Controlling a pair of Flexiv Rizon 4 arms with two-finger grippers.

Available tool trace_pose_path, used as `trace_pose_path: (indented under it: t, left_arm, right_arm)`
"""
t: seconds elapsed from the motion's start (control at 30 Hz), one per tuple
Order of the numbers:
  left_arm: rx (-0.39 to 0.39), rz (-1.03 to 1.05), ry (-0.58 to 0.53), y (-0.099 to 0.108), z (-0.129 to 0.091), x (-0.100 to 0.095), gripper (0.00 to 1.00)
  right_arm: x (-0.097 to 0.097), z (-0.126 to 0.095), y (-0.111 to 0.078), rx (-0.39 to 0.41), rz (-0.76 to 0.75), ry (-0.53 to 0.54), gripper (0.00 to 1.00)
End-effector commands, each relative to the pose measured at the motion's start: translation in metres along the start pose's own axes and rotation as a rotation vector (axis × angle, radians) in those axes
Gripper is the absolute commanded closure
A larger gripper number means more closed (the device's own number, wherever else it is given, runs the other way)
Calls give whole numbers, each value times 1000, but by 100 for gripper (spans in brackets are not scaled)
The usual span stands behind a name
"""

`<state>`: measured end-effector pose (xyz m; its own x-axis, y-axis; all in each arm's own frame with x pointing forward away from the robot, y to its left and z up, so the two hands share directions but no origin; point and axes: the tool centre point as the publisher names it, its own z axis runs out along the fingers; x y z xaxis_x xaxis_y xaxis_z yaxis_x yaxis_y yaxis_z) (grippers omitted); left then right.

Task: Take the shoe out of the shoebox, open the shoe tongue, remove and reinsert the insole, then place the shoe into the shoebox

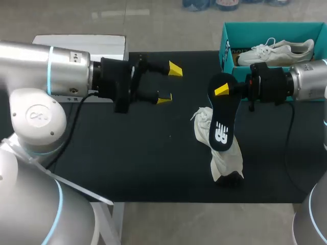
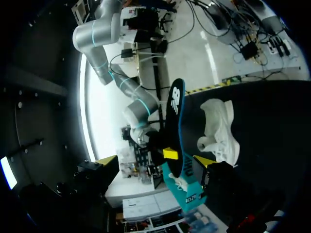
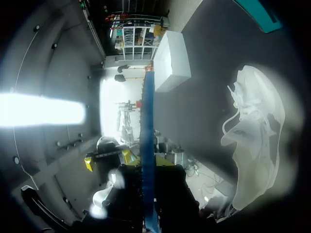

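Insole, dark with a white logo, is hanging clear of the worktop, clamped at one end in the right gripper. One yellow tip is pressing on its upper face while the other finger is sitting hidden beneath it. The right arm is coming in from the worktop's right edge. The free end of the insole is reaching toward the near edge, over a white shoe.

That shoe is lying on the worktop right of the middle, closer to the near edge, with its laces loose. Whether the insole is touching it is not clear. In the right wrist view the insole is showing edge-on as a thin blue strip running out ahead of the gripper, with the shoe lying off to one side of it.

At the far right corner a teal shoebox is standing open and holding a second white shoe.

The left gripper is hovering over the far half of the worktop, left of the insole and apart from it. Its two yellow-tipped fingers are spread wide and holding nothing. A white box is sitting at the far left corner.
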<state>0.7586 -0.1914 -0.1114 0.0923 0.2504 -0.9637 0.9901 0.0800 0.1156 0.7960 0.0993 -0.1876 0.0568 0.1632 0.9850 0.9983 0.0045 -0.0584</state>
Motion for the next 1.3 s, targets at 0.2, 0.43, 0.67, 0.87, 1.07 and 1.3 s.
trace_pose_path:
  t: [0.2, 0.43, 0.67, 0.87, 1.07, 1.3]
  left_arm:
    - [24, 26, -81, -12, 37, 17, 0]
    - [52, 10, -94, -13, 55, 41, 0]
    - [81, 3, -164, -10, 81, 48, 0]
    - [119, 15, -209, -10, 105, 44, 0]
    - [130, 10, -230, -11, 121, 43, 0]
    - [136, 11, -238, -11, 130, 42, 0]
  right_arm:
    - [0, 0, -1, -2, 1, -2, 100]
    - [0, 0, -1, -2, 1, -2, 100]
    - [0, 0, -1, -2, 1, -2, 100]
    - [0, 0, -1, -2, 1, -2, 100]
    - [0, 0, -1, -2, 1, -2, 100]
    - [0, 0, -1, -2, 1, -2, 100]
